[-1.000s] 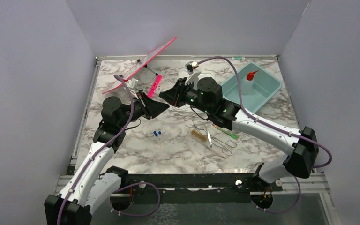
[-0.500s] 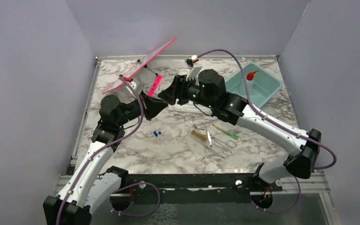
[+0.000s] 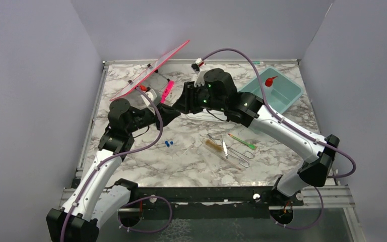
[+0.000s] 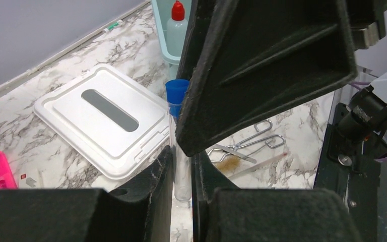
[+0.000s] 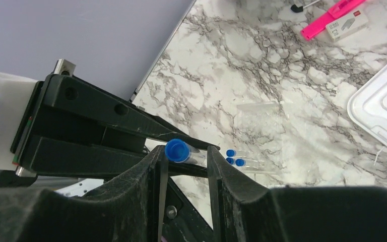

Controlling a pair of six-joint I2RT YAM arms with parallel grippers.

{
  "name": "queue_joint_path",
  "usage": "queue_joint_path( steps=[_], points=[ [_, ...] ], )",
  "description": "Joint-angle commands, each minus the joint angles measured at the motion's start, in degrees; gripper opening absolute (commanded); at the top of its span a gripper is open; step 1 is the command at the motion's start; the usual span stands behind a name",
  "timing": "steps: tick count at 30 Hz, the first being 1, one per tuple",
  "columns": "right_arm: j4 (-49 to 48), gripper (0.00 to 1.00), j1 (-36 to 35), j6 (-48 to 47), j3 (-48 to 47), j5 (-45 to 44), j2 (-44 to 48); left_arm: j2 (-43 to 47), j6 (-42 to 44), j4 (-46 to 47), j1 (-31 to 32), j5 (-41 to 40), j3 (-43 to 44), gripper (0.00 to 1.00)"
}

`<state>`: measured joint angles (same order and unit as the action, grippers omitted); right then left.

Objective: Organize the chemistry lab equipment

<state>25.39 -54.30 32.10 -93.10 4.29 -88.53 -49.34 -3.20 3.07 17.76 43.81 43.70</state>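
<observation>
My left gripper (image 3: 169, 113) is shut on a clear blue-capped tube (image 4: 182, 151) and holds it above the table; in the left wrist view (image 4: 182, 157) its jaws pinch the tube's lower part. My right gripper (image 3: 180, 104) meets it tip to tip. In the right wrist view (image 5: 184, 156) its jaws are open around the tube's blue cap (image 5: 177, 150), with a gap on one side. More blue-capped tubes (image 3: 169, 144) lie on the table. The tan-bristled brush (image 3: 212, 146), tweezers (image 3: 224, 146), wire clamp (image 3: 242, 156) and green-tipped stick (image 3: 242, 141) lie together. The squeeze bottle (image 3: 270, 80) stands in the tub.
The teal tub (image 3: 288, 96) sits at the back right. The white lid (image 4: 101, 116) lies under my right arm. A pink rack with a tilted pink panel (image 3: 151, 70) stands at the back left. Grey walls close three sides.
My right gripper has barely moved and its jaws have opened around the cap of the tube. My left gripper has shifted slightly toward it, still holding the tube.
</observation>
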Motion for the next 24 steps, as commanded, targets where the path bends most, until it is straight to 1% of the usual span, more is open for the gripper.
queue_joint_path(
  steps=[1,6,8,11,14,16,17,18,20,21,23,24],
  points=[
    [2.27,0.37,-0.19,-1.18,-2.36,1.15,-0.82,1.27,4.69,-1.42,0.26,3.06,1.07,0.03],
    [2.3,0.33,-0.19,-1.51,-3.71,1.91,-1.85,2.18,8.03,-6.48,0.27,1.74,1.03,0.03],
    [2.03,0.28,-0.19,-1.84,-4.01,2.75,-1.98,2.53,9.53,-8.21,0.26,1.32,1.03,0.02],
    [1.52,0.18,-0.19,-2.74,-4.32,4.94,-2.48,2.84,10.7,-9.42,0.26,1.07,0.87,0.02],
    [1.89,0.12,-0.19,-3.33,-4.84,6.09,-3.32,3.0,11.07,-9.65,0.26,0.65,0.86,0.02],
    [1.99,0.1,-0.19,-4.01,-4.81,6.05,-3.43,3.01,10.7,-9.78,0.26,-0.38,0.93,0.04],
    [2.18,0.09,-0.19,-4.36,-4.76,5.67,-3.43,3.04,10.51,-9.93,0.28,-0.89,0.94,0.07],
    [2.33,0.08,-0.19,-4.82,-4.73,5.19,-3.47,3.19,10.04,-10.0,0.27,-1.68,0.95,0.15],
    [2.34,0.08,-0.19,-6.61,-4.37,3.58,-3.13,3.56,7.39,-10.25,0.3,-5.71,0.92,0.41],
    [2.02,0.08,-0.19,-7.91,-3.77,2.41,-2.82,3.8,5.78,-10.81,0.29,-9.02,0.94,0.51],
    [0.33,0.08,-0.19,-11.67,-1.18,-0.15,-1.68,4.7,1.92,-12.69,0.28,-14.05,1.46,0.63],
    [-1.21,0.08,-0.19,-14.0,0.58,-1.17,-0.88,5.4,0.33,-13.73,0.29,-16.37,1.7,0.65]
  ],
)
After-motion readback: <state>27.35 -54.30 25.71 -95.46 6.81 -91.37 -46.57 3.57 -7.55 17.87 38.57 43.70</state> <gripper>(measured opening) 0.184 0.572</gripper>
